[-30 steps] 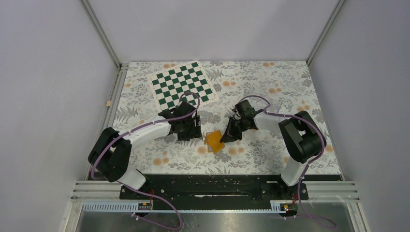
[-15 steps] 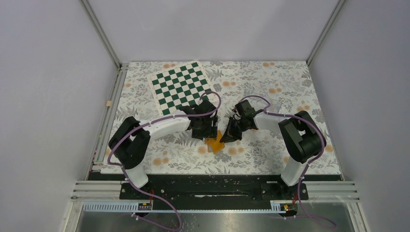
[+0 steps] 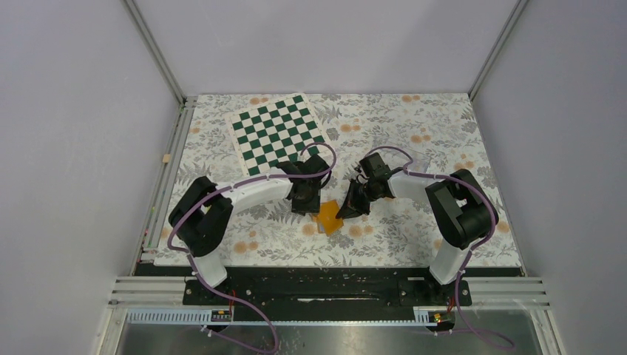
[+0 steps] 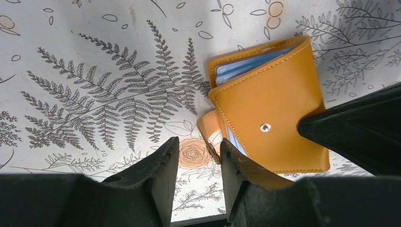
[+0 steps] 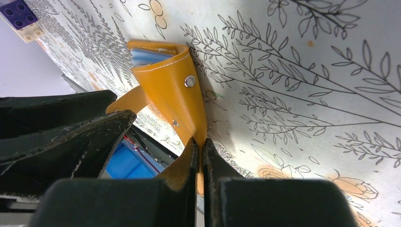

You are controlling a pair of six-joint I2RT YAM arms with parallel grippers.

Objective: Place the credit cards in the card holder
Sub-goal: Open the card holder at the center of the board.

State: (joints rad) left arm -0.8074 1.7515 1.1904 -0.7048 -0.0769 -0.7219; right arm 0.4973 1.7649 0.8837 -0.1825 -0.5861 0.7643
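Note:
The orange card holder (image 3: pixel 327 219) lies folded on the floral mat between both arms. My right gripper (image 5: pixel 198 147) is shut on the holder's (image 5: pixel 170 92) right edge, lifting that side off the mat. Layered light blue edges (image 4: pixel 246 69) show inside the fold; I cannot tell whether they are credit cards or lining. No loose credit card is in view. My left gripper (image 4: pixel 198 153) stands partly open just left of the holder (image 4: pixel 272 106). The holder's snap strap (image 4: pixel 210 132) sits at the tip of its right finger, and bare mat shows between the jaws.
A green and white chessboard (image 3: pixel 278 137) lies at the back left, close behind the left arm. A small white and purple block (image 5: pixel 19 14) sits beyond the holder. A tiny wooden block (image 3: pixel 167 158) rests by the left rail. Grey walls enclose the mat.
The left arm has swung right up to the holder's left side, and its jaws have narrowed. The right gripper has kept its hold without moving.

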